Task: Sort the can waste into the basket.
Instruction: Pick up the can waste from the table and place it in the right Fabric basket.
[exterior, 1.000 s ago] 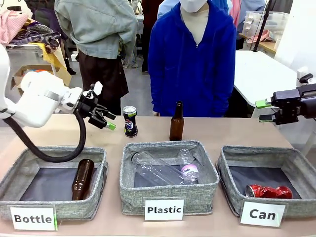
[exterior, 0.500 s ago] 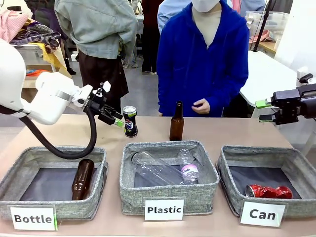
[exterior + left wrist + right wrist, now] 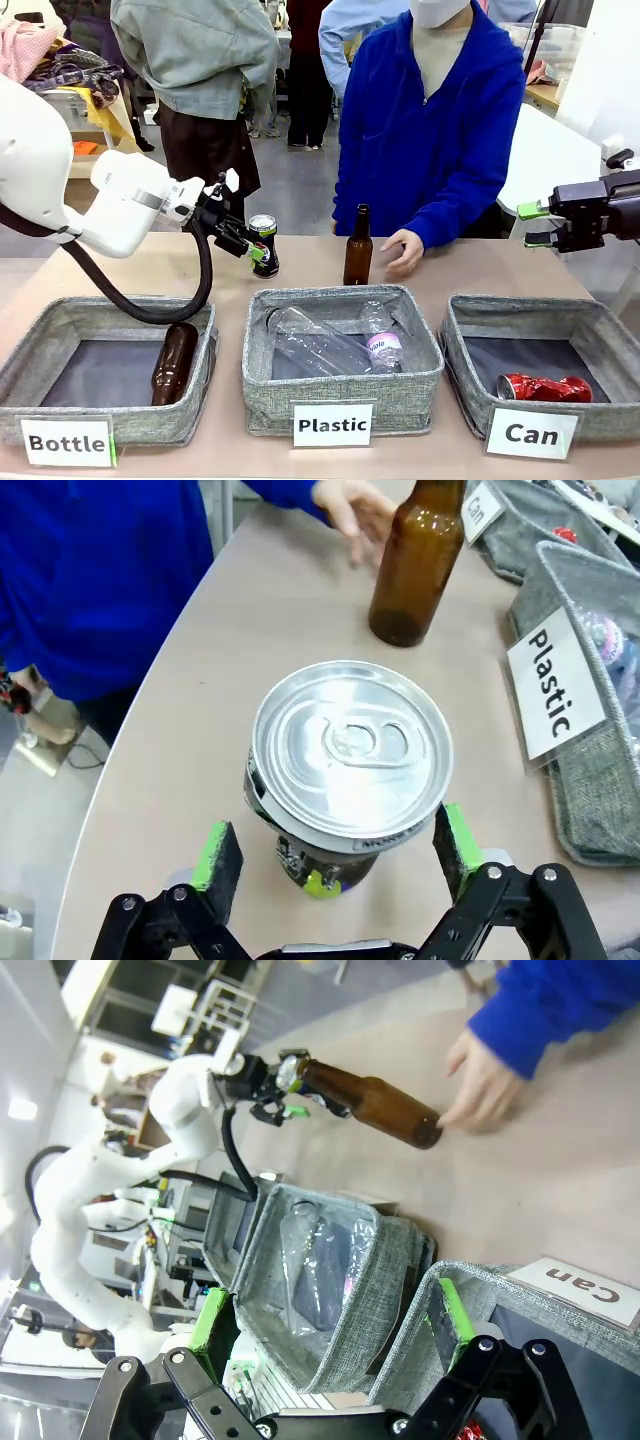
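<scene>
The dark Pepsi can (image 3: pixel 264 245) stands upright on the table (image 3: pixel 130 268), behind the gap between the "Bottle" basket (image 3: pixel 60 312) and the "Plastic" basket (image 3: pixel 262 398). In the left wrist view its silver top (image 3: pixel 348 750) faces the camera. The body sits between the two green pads (image 3: pixel 218 852) of the left gripper (image 3: pixel 256 249), which is tilted down towards it. The jaws are spread wide, one pad on each side of the can's lower half, with a gap visible at each side. No pad presses on the metal.

The crushed red can (image 3: pixel 545 388) lies on the dark floor of the "Can" basket (image 3: pixel 452 330), at the robot's right end of the row.

An upright brown bottle (image 3: pixel 358 247) stands just beside the Pepsi can towards the robot's right. Next to it the person's hand (image 3: pixel 403 252) rests on the table. Another brown bottle (image 3: pixel 172 362) lies in the "Bottle" basket, and clear plastic bottles (image 3: pixel 330 345) lie in the "Plastic" basket.

The right gripper (image 3: pixel 533 225) hangs above the table's right edge, behind the "Can" basket, with its fingers apart and nothing between them.
</scene>
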Controlling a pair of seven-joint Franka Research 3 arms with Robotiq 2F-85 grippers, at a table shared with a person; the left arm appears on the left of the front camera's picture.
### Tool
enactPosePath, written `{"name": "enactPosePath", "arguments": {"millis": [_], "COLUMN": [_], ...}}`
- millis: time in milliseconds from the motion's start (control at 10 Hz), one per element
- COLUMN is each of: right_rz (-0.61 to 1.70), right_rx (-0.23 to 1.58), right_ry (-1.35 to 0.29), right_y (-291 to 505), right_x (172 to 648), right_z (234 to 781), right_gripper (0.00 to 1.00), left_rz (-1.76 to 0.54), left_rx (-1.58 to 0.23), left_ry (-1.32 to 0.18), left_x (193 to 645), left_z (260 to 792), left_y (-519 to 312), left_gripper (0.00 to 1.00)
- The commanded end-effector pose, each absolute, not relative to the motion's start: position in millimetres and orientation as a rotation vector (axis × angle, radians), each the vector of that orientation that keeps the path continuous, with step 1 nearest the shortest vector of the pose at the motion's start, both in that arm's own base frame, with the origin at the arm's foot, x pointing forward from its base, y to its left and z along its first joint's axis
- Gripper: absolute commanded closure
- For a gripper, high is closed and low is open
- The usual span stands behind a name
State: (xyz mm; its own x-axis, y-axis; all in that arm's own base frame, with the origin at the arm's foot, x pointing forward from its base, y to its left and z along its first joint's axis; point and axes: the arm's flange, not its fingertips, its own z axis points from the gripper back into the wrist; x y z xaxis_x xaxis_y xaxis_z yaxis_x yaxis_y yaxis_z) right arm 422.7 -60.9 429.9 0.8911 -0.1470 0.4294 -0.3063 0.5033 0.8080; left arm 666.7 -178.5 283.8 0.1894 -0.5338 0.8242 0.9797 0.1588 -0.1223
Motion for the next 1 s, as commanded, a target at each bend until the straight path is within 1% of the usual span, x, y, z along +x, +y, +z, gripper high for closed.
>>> {"name": "enactPosePath", "arguments": {"millis": [0,500,600,700,800,900], "right_rz": [0.12,0.12,0.12,0.12,0.12,0.12], "right_rx": [1.052,1.052,1.052,1.052,1.052,1.052], "right_ry": [-0.497,-0.497,-0.497,-0.497,-0.497,-0.497], "right_y": [-62.0,-62.0,-62.0,-62.0,-62.0,-62.0], "right_x": [421.5,421.5,421.5,421.5,421.5,421.5], "right_z": [431.3,431.3,431.3,431.3,431.3,431.3], "right_gripper": [0.0,0.0,0.0,0.0,0.0,0.0], "left_rz": [-1.237,-1.273,-1.276,-1.278,-1.282,-1.294], "left_rx": [-0.765,-0.835,-0.837,-0.85,-0.858,-0.865], "left_ry": [-0.767,-0.868,-0.886,-0.893,-0.909,-0.925], "left_x": [672.7,674.3,674.4,673.8,672.0,668.1], "left_z": [278.8,273.8,275.1,276.0,276.9,280.7], "left_y": [-184.3,-190.9,-190.4,-190.0,-189.9,-187.9], "left_gripper": [0.0,0.0,0.59,0.58,1.0,1.0]}}
